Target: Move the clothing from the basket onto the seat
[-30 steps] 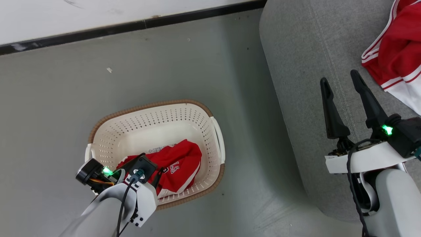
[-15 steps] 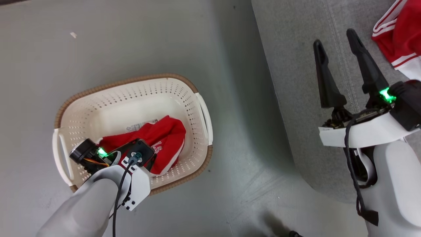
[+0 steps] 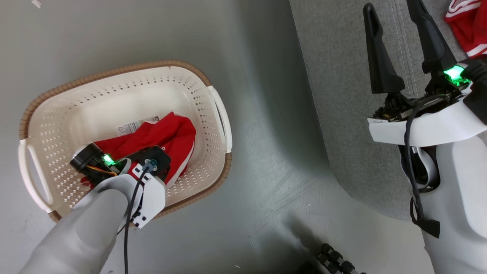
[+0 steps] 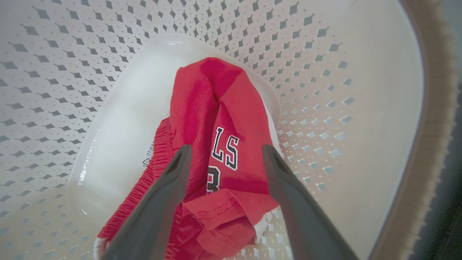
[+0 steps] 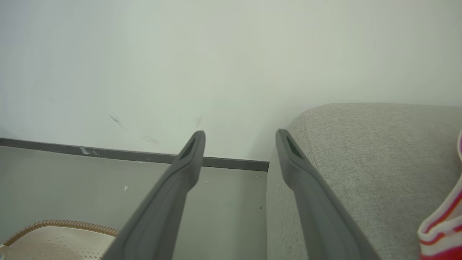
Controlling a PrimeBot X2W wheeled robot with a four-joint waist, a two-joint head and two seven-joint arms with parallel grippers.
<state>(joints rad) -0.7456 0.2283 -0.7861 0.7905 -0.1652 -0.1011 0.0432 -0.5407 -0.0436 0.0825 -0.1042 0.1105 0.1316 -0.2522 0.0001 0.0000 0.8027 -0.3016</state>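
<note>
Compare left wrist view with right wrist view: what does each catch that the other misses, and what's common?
Left wrist view: the lettered red garment bunched on the bottom of the basket, a label beside it, and the left gripper open, one finger on each side of the cloth.
Right wrist view: the right gripper open and holding nothing, the grey seat, a striped red garment on it at the frame's right edge, the wall, baseboard and floor.
Both: the basket, from inside in the left view, a bit of brown rim in the right.

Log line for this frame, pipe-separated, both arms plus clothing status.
left gripper: open, down in basket, straddling lettered red garment | right gripper: open, empty, by seat edge | second red garment: on seat
</note>
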